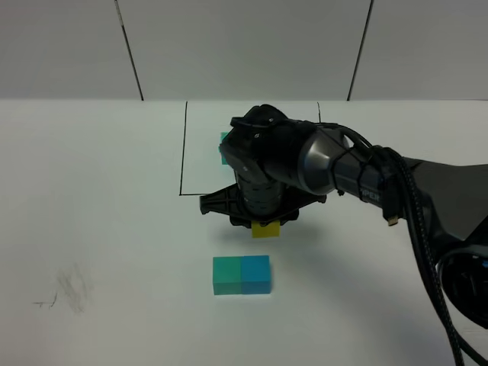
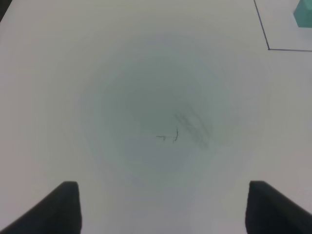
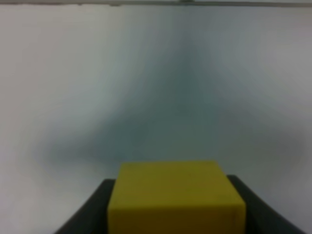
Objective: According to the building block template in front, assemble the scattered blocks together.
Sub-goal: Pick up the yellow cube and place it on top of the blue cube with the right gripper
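My right gripper (image 1: 266,226) reaches across the middle of the table and is shut on the yellow block (image 1: 266,230), held just above the surface. In the right wrist view the yellow block (image 3: 175,197) fills the space between the dark fingers (image 3: 90,209). A teal-green block (image 1: 226,275) and a blue block (image 1: 255,274) sit joined side by side just in front of it. The building block template is mostly hidden behind the arm; only its teal cube (image 1: 224,145) (image 2: 304,12) and black outline (image 1: 183,152) show. My left gripper (image 2: 163,209) is open over bare table.
A faint pencil scribble (image 1: 65,293) (image 2: 187,129) marks the white table at front left, under the left gripper. The right arm's black cables (image 1: 427,252) run along the right side. A grey panelled wall stands behind the table.
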Motion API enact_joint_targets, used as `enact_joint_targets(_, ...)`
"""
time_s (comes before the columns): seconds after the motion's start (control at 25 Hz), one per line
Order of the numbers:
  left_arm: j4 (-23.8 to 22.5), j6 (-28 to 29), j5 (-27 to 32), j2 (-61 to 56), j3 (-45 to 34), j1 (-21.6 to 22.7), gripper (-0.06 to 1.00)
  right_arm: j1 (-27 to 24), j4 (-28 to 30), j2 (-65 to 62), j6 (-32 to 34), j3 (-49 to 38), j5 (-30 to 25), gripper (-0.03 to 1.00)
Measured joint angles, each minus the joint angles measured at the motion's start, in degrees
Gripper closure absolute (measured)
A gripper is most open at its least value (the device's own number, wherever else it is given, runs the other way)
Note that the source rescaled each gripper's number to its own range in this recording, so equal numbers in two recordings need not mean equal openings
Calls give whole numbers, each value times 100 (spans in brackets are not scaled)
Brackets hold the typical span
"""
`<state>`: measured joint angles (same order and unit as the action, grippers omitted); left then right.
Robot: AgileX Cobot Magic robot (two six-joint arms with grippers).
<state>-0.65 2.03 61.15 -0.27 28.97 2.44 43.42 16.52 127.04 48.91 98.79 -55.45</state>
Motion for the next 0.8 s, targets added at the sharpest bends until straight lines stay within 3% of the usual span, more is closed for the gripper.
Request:
enact_joint_targets(0.16, 0, 0, 0, 0, 0, 0, 42, 251, 196, 0, 279, 0, 15, 70)
enact_joint_targets(0.8, 0, -4, 0, 0, 0, 0, 42, 264, 185, 160, 305, 6, -217, 70)
